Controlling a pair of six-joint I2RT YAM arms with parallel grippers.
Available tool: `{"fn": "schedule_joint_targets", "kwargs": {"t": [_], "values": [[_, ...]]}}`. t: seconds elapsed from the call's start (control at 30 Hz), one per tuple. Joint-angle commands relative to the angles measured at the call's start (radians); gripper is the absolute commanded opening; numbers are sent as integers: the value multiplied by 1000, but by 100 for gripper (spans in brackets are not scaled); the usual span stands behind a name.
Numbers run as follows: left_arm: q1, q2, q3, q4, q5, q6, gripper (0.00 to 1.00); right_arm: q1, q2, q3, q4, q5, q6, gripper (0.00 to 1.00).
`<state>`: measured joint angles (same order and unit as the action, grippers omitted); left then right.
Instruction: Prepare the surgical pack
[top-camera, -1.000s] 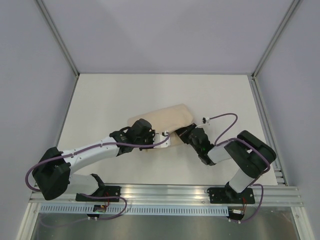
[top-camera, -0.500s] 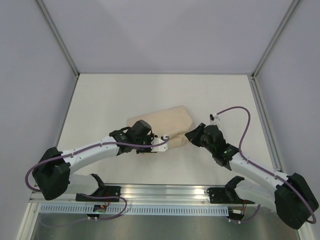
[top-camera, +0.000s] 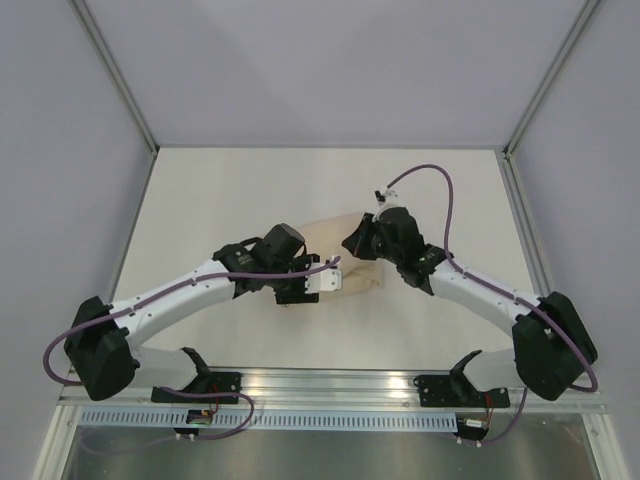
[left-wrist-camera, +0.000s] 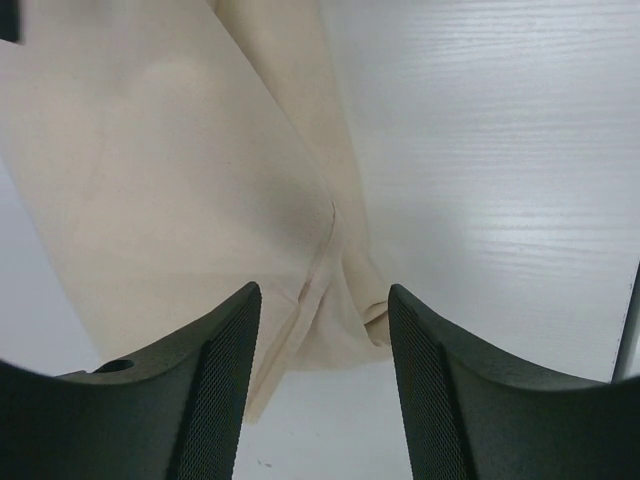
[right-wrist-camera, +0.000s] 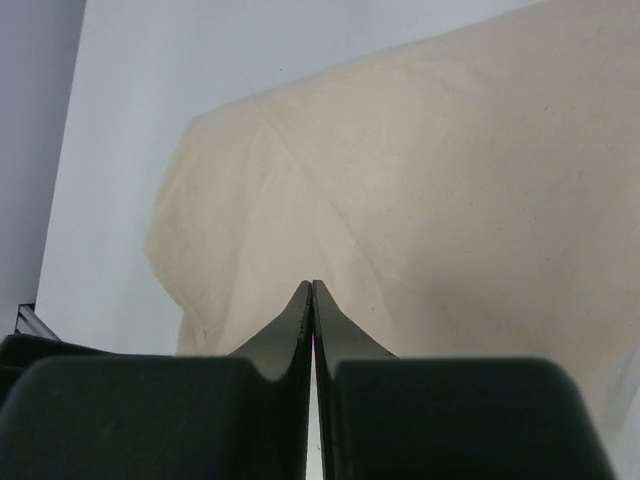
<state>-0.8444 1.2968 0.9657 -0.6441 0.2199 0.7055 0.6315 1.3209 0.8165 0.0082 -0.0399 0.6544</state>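
**Folded wrap mid-bench, an arm at each side.**
The wrap (top-camera: 364, 277) lies well apart from every bench (top-camera: 230, 195) edge, with the widest room on the right side. The left pincer (left-wrist-camera: 322, 298) hangs released above the wrap's folded corner, holding nothing. The right pincer (right-wrist-camera: 312, 287) is clenched, its tips touching, over the wrap's far right part. A second ago it sat at the near right, and the left pincer was nearly closed.

Matt tan cloth wrap sheet (left-wrist-camera: 170, 200), softly creased; table (left-wrist-camera: 500, 150) white, faint wood grain, matt.
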Motion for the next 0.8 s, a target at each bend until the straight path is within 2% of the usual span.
{"fn": "schedule_joint_targets", "kwargs": {"t": [0.0,0.1,0.23,0.4,0.5,0.63,0.7,0.77], "values": [[2,-1,65,9,45,-67,63,-6,86,1,65,-54,-33,1],[1,53,71,49,35,-74,66,-4,101,-74,114,-86,51,0],[-1,140,73,78,29,-84,68,16,81,-288,251,-100,186,0],[-24,193,62,139,-6,-72,74,20,75,-347,266,-84,206,1],[-31,217,70,156,-20,-67,75,20,14,-303,190,-68,166,1],[-36,223,68,185,-17,-67,74,16,-109,-232,-1,-10,119,2],[-39,222,65,195,-7,-69,71,4,-152,-218,-72,18,119,10],[-41,233,64,201,-4,-67,60,-24,-210,-227,-123,38,120,17]]}}
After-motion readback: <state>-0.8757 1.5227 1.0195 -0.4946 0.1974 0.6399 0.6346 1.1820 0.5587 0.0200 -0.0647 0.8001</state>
